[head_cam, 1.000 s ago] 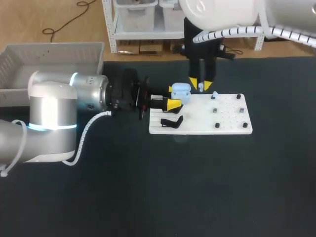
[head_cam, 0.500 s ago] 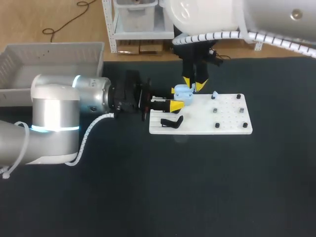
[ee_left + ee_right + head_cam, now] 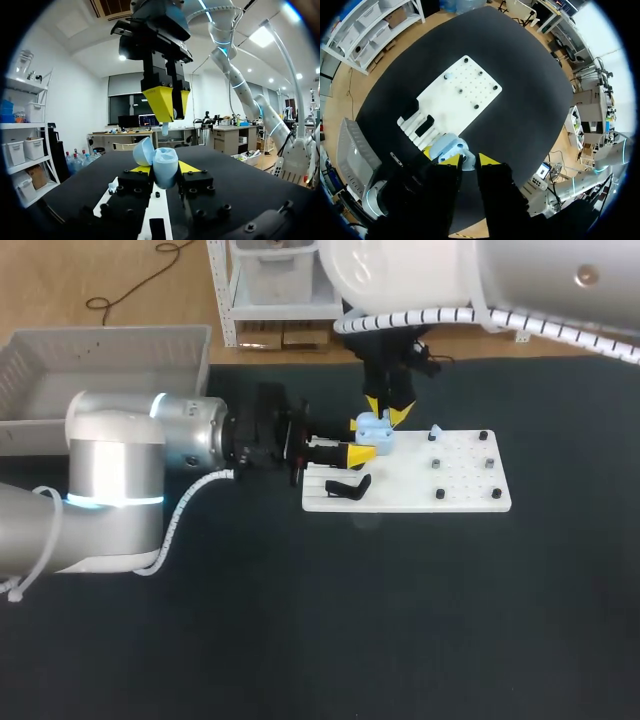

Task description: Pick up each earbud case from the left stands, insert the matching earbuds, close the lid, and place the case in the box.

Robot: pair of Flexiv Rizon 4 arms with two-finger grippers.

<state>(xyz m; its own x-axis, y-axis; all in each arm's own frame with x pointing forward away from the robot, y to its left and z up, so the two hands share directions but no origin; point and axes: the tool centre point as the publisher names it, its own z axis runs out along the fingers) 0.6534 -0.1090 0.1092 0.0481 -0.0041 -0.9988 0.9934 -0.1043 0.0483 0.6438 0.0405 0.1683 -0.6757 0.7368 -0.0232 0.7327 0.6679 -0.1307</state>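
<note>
My left gripper (image 3: 164, 170) is clenched on the light-blue earbud case (image 3: 161, 162), which sits between its fingers with the lid tipped open. Straight above it, my right gripper (image 3: 167, 106) pinches a pale earbud (image 3: 165, 129) at its tips, just over the open case.

Bright, even light falls from ceiling lamps (image 3: 263, 36) visible in the left wrist view. The dark tabletop (image 3: 400, 620) takes it with almost no glare. The white board (image 3: 465, 490) casts only a faint shadow, while the right arm's pale shell (image 3: 400, 270) gleams, nearly washed out.
</note>
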